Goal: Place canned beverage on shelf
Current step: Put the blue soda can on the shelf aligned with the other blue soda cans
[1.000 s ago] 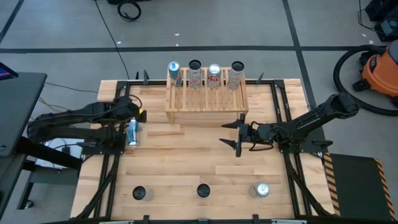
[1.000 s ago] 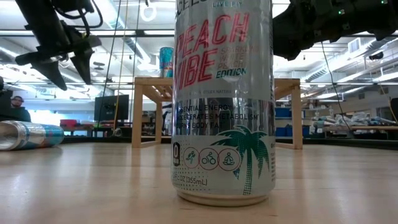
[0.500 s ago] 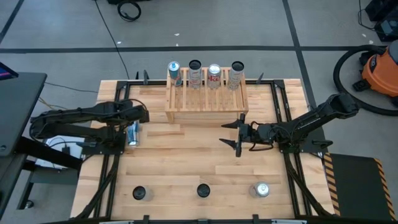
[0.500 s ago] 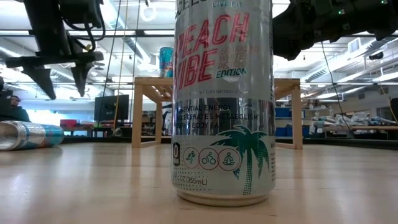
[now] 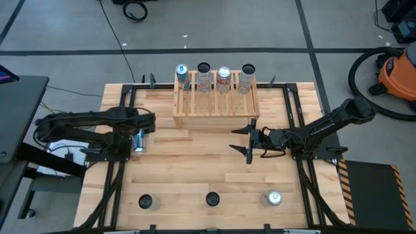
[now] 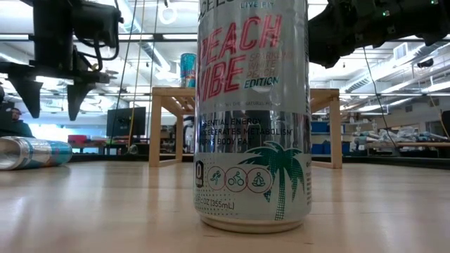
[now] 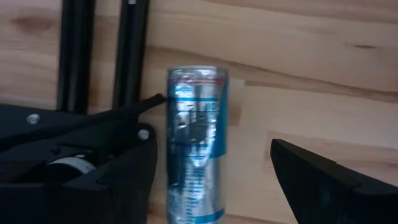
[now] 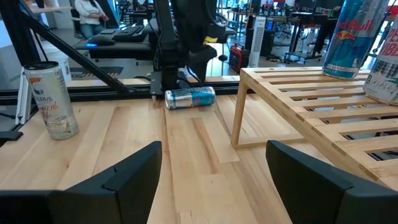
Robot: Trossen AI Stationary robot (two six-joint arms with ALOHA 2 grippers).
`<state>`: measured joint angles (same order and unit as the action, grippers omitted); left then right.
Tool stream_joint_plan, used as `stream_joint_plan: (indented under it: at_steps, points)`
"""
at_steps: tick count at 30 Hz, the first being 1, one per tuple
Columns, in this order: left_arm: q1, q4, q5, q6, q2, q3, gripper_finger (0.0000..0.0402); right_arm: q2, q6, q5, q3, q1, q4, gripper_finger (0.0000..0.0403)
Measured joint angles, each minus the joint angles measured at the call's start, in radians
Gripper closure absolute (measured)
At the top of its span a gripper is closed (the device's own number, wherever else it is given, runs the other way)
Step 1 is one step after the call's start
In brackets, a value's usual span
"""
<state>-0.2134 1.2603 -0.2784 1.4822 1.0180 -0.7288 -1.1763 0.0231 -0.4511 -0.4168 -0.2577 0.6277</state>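
A blue and silver can (image 7: pixel 196 143) lies on its side on the tabletop near the left edge (image 5: pixel 138 141). My left gripper (image 6: pixel 51 112) hangs just above it, open and pointing steeply down, one finger on each side of the can without touching. My right gripper (image 5: pixel 249 140) stands open and level in front of the shelf (image 5: pixel 216 104), with nothing between its fingers. The slatted wooden shelf stands at the far middle, with several cans upright along its far edge.
Three cans stand upright near the table's front edge (image 5: pixel 145 202) (image 5: pixel 212 199) (image 5: pixel 273 197); one of them fills the middle of the low view (image 6: pixel 253 119). Black frame rails (image 5: pixel 117 169) run along both sides of the table. Bare planks lie between the shelf and the front cans.
My left gripper has gone down toward the lying can and tipped to point more steeply down, its wrist rolling until the fingers stand on either side of the can. The can has stayed where it was.
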Motion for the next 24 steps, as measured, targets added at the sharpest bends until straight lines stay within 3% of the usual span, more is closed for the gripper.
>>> stream_joint_plan:
  at_steps: [24]
  points:
    - [-0.014, -0.068, 0.001, 0.015, 0.251, 0.001, 0.0086, 0.0, 0.0, 0.0, 0.0, 0.0, 0.0, 0.0106]
